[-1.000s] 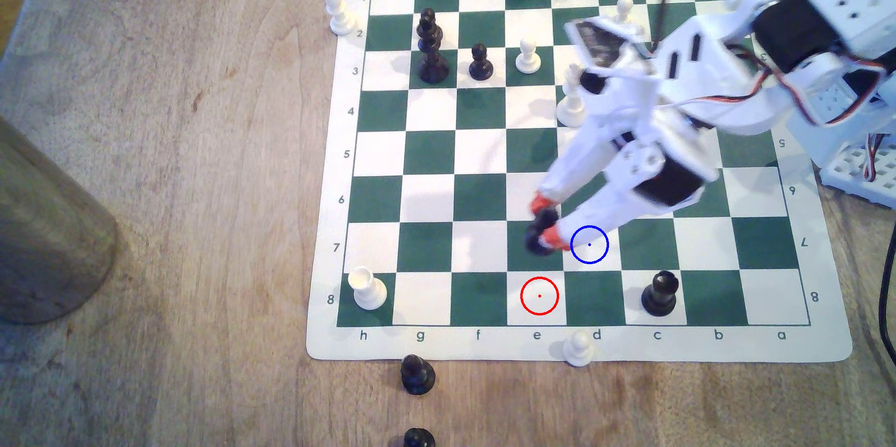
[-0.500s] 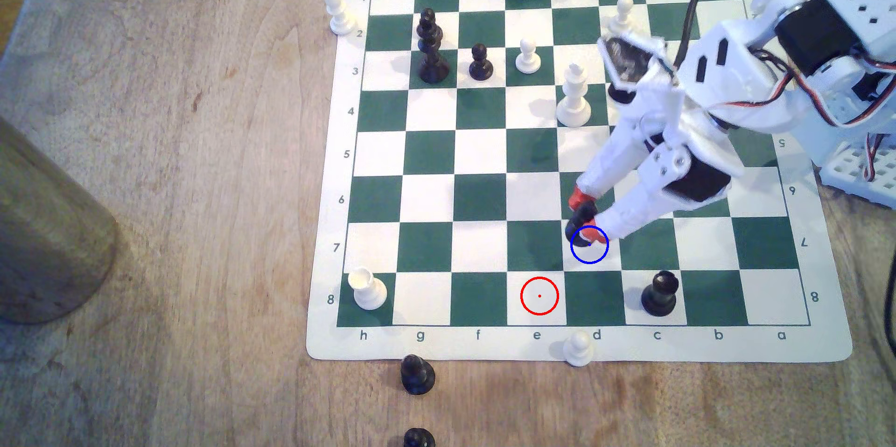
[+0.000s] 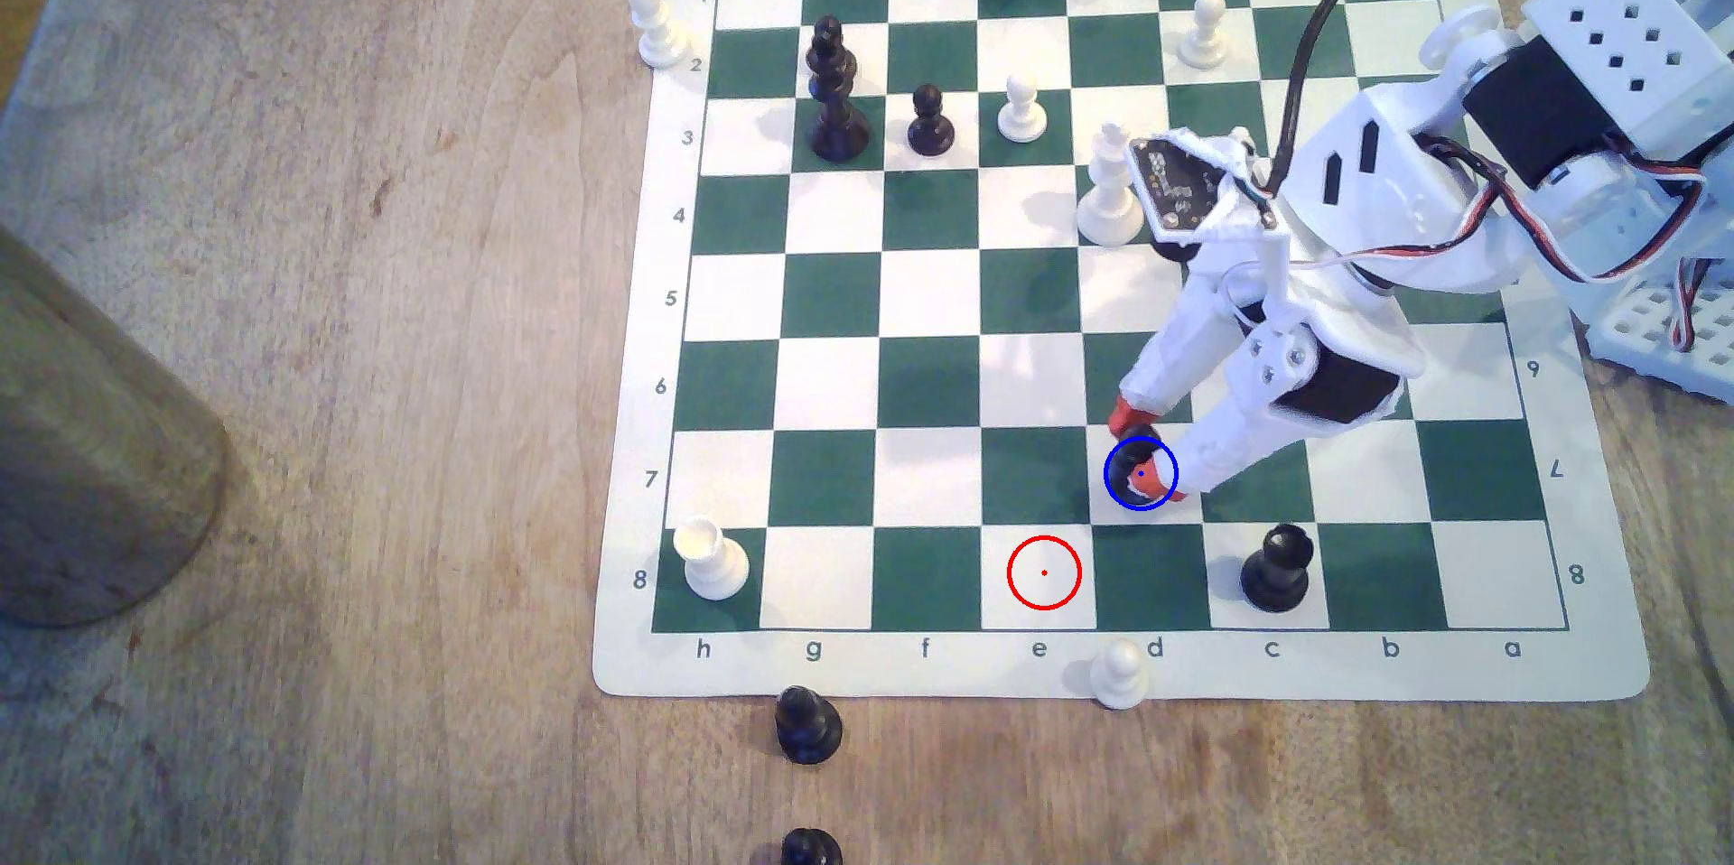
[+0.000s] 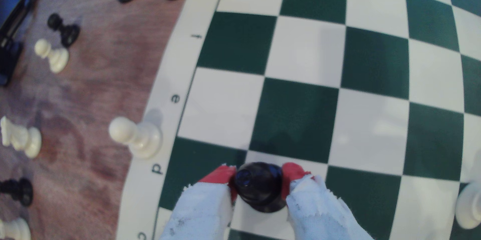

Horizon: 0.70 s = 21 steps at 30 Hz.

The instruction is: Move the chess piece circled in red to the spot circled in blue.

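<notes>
Exterior view, read from its left to its right, with the chessboard point(image 3: 1117, 302) as the landmark. Left of the board lies bare wooden desk point(image 3: 375, 359), and a blurred brown object point(image 3: 84, 452) stands at the far left edge. A white bishop point(image 3: 657, 26) stands just off the board's left border near row 2. On the board's left part stand a tall black piece point(image 3: 833, 91), a black pawn point(image 3: 929, 122) beside it and a white rook point(image 3: 711, 557) on the corner square h8. Below the board, on the desk, are two black pieces, and a white pawn point(image 3: 1118, 673) stands on the border between the letters e and d. The red ring point(image 3: 1043, 572) marks the white square e8, which has nothing on it. To the right of it, one row up, is the spot circled in blue point(image 3: 1162, 504), the white square d7. The black chess piece is inside this blue ring, held between the red-tipped fingers point(image 3: 1123, 415) of the gripper point(image 3: 1147, 452). I cannot tell if its base touches the square. A white king point(image 3: 1110, 190) stands higher in the same column, and a black rook point(image 3: 1276, 567) stands on c8. The white arm point(image 3: 1351, 199) comes in from the board's right side.

In the wrist view the fingers point(image 4: 218, 175) are clamped on both sides of the black piece point(image 4: 259, 186), over a white square beside the border letter d.
</notes>
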Each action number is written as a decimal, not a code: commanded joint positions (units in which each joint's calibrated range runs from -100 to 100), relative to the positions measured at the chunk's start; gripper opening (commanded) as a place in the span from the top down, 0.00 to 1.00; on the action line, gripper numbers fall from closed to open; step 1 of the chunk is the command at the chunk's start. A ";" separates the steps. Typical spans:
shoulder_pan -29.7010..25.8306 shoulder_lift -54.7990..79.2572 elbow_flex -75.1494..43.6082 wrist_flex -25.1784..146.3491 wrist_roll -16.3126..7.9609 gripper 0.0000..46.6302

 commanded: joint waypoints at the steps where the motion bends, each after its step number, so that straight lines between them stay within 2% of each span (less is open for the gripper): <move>1: 0.19 -0.06 -2.05 -0.98 -0.34 1.00; 8: 0.50 4.78 -1.96 -4.01 0.00 1.00; 21: 1.99 2.92 -1.06 -3.03 0.44 1.00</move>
